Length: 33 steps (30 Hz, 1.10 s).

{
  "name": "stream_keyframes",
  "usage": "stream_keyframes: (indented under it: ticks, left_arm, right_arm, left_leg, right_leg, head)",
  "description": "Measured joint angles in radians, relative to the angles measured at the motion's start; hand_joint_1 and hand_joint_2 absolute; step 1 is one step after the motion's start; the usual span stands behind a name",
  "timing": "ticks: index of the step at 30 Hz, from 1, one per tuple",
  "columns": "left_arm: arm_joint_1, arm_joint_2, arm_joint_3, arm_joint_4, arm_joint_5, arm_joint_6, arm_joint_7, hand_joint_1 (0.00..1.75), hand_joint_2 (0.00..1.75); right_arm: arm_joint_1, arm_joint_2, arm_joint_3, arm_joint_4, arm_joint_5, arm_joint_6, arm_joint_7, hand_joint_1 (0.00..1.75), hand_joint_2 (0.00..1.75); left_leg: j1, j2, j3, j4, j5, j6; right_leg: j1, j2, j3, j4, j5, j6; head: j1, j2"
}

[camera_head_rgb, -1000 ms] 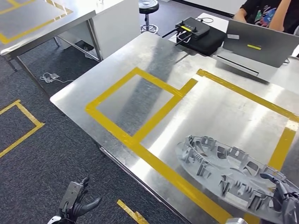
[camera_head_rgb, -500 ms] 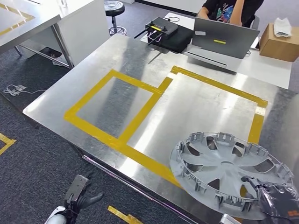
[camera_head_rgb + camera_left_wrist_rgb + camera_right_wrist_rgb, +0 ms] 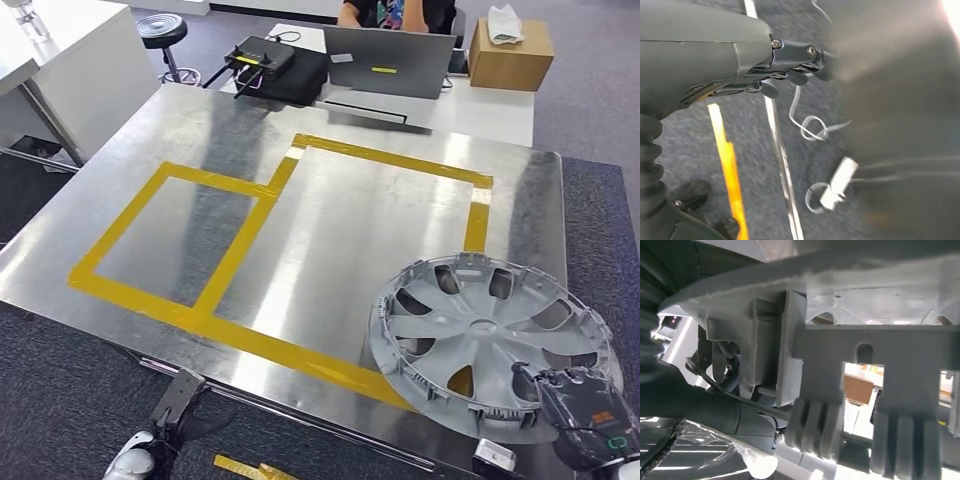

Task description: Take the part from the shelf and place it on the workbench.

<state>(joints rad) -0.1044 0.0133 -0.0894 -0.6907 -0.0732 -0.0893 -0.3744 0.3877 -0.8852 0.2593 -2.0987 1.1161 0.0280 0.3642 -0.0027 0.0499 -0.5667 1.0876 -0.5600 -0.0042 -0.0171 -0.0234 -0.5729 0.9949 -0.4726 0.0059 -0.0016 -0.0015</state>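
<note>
Your right hand point(image 3: 581, 410) gripped the hubcap point(image 3: 487, 345) by its near rim, keeping it above the counter point(image 3: 340, 240) at the taped square's corner, ready to set down. Your left hand point(image 3: 177, 410) hung low, fingers apart, holding nothing.

The steel desk point(image 3: 151, 130) carries yellow tape point(image 3: 249, 225) marking a small and a larger rectangle. A grey wheel cover point(image 3: 483, 345) sits over its near right corner, possibly not lying fully flat. Behind it, a white desk point(image 3: 498, 115) bears a laptop point(image 3: 389, 62), a black case point(image 3: 290, 75) and a cardboard box point(image 3: 512, 58).
</note>
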Motion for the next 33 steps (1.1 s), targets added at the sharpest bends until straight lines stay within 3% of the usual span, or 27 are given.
stream_keyframes:
  ticks: [2, 3, 4, 5, 8, 10, 13, 20, 27, 33]
  left_arm:
    - [-0.004, 0.000, -0.009, 0.012, 0.007, 0.000, -0.007, 0.00, 1.75]
    - [-0.004, 0.000, -0.012, 0.018, 0.010, 0.001, -0.010, 0.00, 1.75]
    - [-0.004, 0.001, -0.016, 0.022, 0.015, 0.001, -0.013, 0.00, 1.75]
    - [-0.006, 0.001, -0.019, 0.025, 0.019, 0.001, -0.016, 0.00, 1.75]
    - [-0.013, 0.002, -0.030, 0.030, 0.030, 0.002, -0.024, 0.00, 1.75]
    - [-0.020, 0.003, -0.037, 0.033, 0.034, 0.003, -0.027, 0.00, 1.75]
    - [-0.024, 0.003, -0.050, 0.039, 0.035, 0.003, -0.029, 0.00, 1.75]
    - [-0.049, 0.003, -0.086, 0.056, 0.032, -0.007, -0.029, 0.00, 1.75]
    - [-0.056, 0.004, -0.100, 0.065, 0.032, -0.009, -0.029, 0.00, 1.75]
    - [-0.073, 0.001, -0.120, 0.073, 0.030, -0.021, -0.027, 0.00, 1.75]
  right_arm:
    - [-0.041, 0.000, 0.005, 0.057, 0.022, -0.017, -0.042, 1.75, 1.75]
    - [-0.060, 0.001, 0.008, 0.087, 0.037, -0.030, -0.062, 1.75, 1.75]
    - [-0.079, 0.003, 0.010, 0.117, 0.054, -0.045, -0.079, 1.75, 1.75]
    - [-0.096, 0.006, 0.012, 0.145, 0.071, -0.063, -0.095, 1.75, 1.75]
    - [-0.148, 0.021, 0.015, 0.218, 0.121, -0.128, -0.139, 1.75, 1.75]
    - [-0.176, 0.033, 0.016, 0.254, 0.142, -0.154, -0.159, 1.75, 1.75]
    - [-0.222, 0.044, 0.024, 0.295, 0.176, -0.186, -0.209, 1.75, 1.75]
    - [-0.416, 0.114, 0.120, 0.397, 0.220, -0.227, -0.309, 1.75, 1.75]
    - [-0.486, 0.149, 0.182, 0.442, 0.223, -0.243, -0.321, 1.75, 1.75]
    - [-0.591, 0.213, 0.278, 0.488, 0.240, -0.349, -0.356, 1.75, 1.75]
  left_leg:
    - [0.001, -0.037, -0.063, 0.136, -0.062, -0.002]
    - [0.001, -0.041, -0.088, 0.185, -0.074, -0.001]
    - [0.001, -0.043, -0.097, 0.200, -0.067, 0.002]
    - [0.000, -0.044, -0.089, 0.176, -0.042, 0.007]
    - [-0.006, -0.052, -0.006, -0.019, 0.058, 0.032]
    - [-0.009, -0.055, 0.018, -0.084, 0.075, 0.033]
    - [-0.011, -0.054, 0.015, -0.091, 0.077, 0.021]
    - [-0.014, -0.053, 0.011, -0.089, 0.082, 0.029]
    - [-0.014, -0.055, 0.009, -0.089, 0.083, 0.030]
    - [-0.011, -0.054, 0.008, -0.089, 0.083, 0.029]
  right_leg:
    - [0.002, 0.015, -0.003, 0.000, 0.002, -0.005]
    - [0.003, 0.023, -0.004, 0.001, 0.002, -0.007]
    - [0.005, 0.030, -0.004, 0.001, 0.003, -0.007]
    - [0.006, 0.036, -0.003, 0.001, 0.003, -0.007]
    - [0.010, 0.049, -0.004, 0.002, 0.005, -0.004]
    - [0.011, 0.053, -0.011, 0.005, 0.005, 0.000]
    - [0.008, 0.054, -0.017, 0.006, 0.008, 0.003]
    - [0.005, 0.054, -0.017, -0.001, 0.016, 0.015]
    - [0.005, 0.053, -0.018, -0.001, 0.017, 0.015]
    - [0.007, 0.054, -0.021, 0.001, 0.017, 0.015]
  head:
    - [0.000, 0.000]
    - [0.000, 0.000]
    - [0.000, 0.000]
    - [0.000, 0.000]
    - [0.001, 0.000]
    - [0.002, 0.000]
    - [0.002, 0.000]
    - [0.002, 0.000]
    - [0.002, 0.000]
    - [0.001, 0.000]
